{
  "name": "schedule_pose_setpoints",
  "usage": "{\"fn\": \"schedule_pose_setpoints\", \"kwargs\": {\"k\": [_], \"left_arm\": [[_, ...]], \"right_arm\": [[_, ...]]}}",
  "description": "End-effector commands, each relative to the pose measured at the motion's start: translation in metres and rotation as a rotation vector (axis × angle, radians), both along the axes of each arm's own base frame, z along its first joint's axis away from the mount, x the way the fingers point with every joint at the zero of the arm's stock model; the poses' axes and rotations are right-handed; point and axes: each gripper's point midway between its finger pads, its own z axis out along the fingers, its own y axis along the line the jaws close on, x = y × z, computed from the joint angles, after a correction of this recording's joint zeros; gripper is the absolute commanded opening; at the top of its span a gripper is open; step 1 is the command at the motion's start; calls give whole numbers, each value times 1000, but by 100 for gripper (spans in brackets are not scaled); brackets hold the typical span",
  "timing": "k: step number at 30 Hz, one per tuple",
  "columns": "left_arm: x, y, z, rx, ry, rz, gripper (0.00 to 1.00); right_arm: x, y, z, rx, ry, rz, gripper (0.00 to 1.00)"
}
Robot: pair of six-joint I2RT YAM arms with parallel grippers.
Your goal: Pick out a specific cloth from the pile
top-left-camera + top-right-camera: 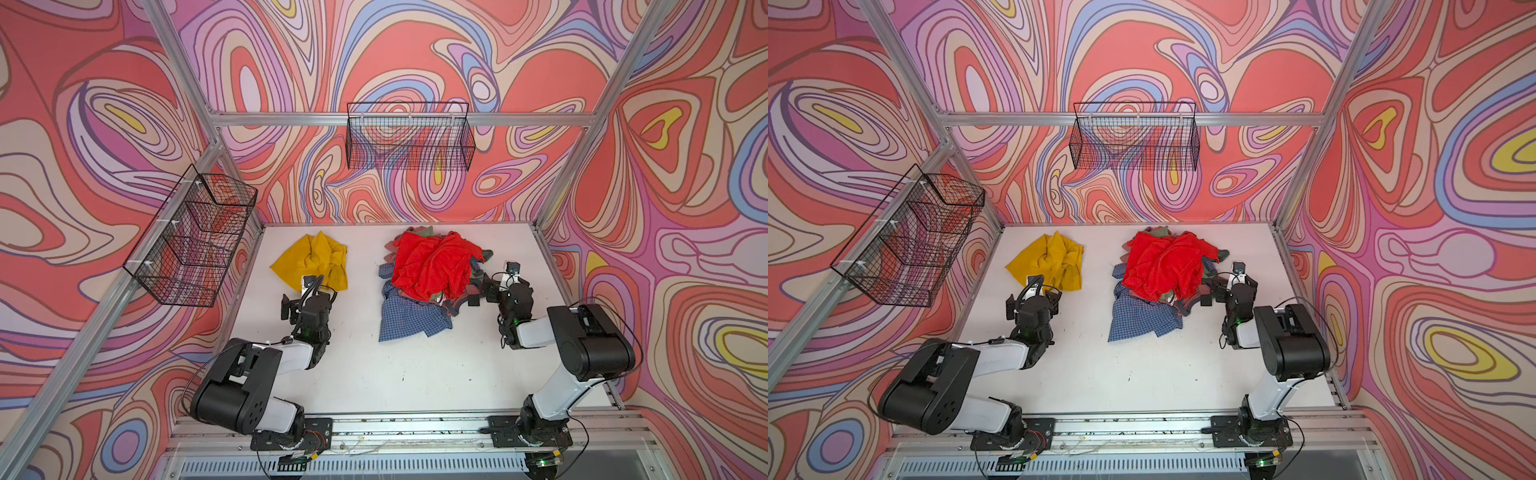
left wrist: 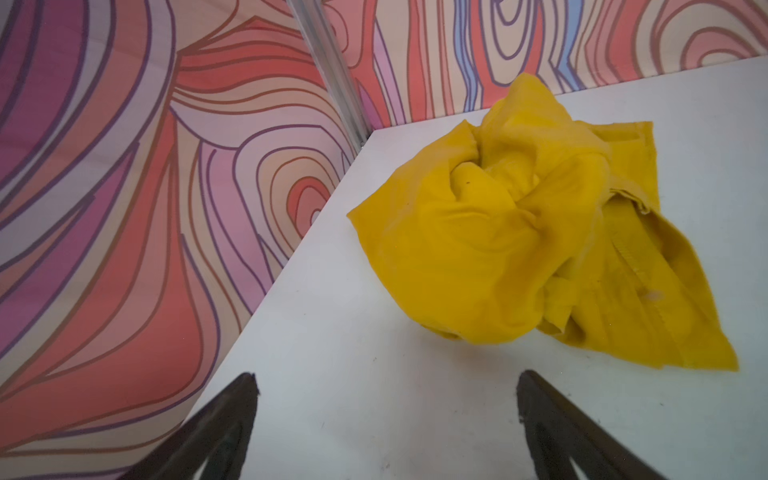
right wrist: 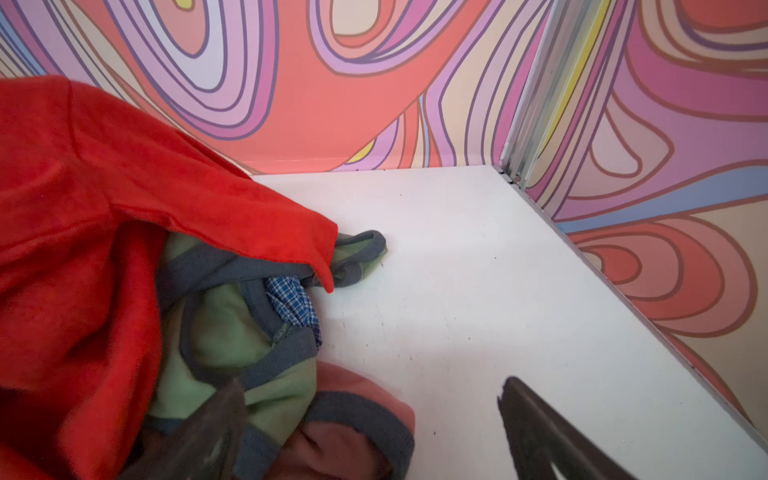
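Cloth (image 1: pixel 309 259), mustard-yellow and crumpled, lies alone on the white worktop (image 1: pixel 374 365) in both top views. It is well apart from the pile (image 1: pixel 432 270), where a red garment (image 1: pixel 432 266) tops a blue checked shirt (image 1: pixel 411 322). The left fingers (image 1: pixel 286 306) stand spread wide just short of its near edge, holding nothing. The right fingers (image 1: pixel 473 300) are spread too, at the pile's flank. With the cloth already clear of the heap, the picking-out looks done or nearly so.

From the left wrist, the cloth (image 2: pixel 519 241) sits bunched ahead near the worktop's corner, and both fingers (image 2: pixel 232 419) are released with bare surface between them. What remains, if anything, is to draw that arm away, or to pinch a raised fold should the cloth need carrying on.

From the right wrist, the fingers (image 3: pixel 536 424) gape empty. One hangs over a green, grey-trimmed piece (image 3: pixel 224 332) at the pile's edge; whether it touches I cannot tell. That arm need only lift clear without snagging it.
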Motion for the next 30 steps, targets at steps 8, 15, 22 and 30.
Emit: {"fn": "schedule_pose_setpoints", "kwargs": {"k": [8,15,22,30], "left_arm": [[17,-15,-7,-192,-83,-260,99],[33,3,-17,-266,5,-190,100],[33,4,-15,-258,-17,-184,100],[33,4,-16,-261,-9,-186,100]], "right_arm": [[0,3,-7,22,33,22,98],[0,3,-7,24,33,23,98],[0,3,-7,24,33,22,98],[1,3,-7,24,32,23,98]]}}
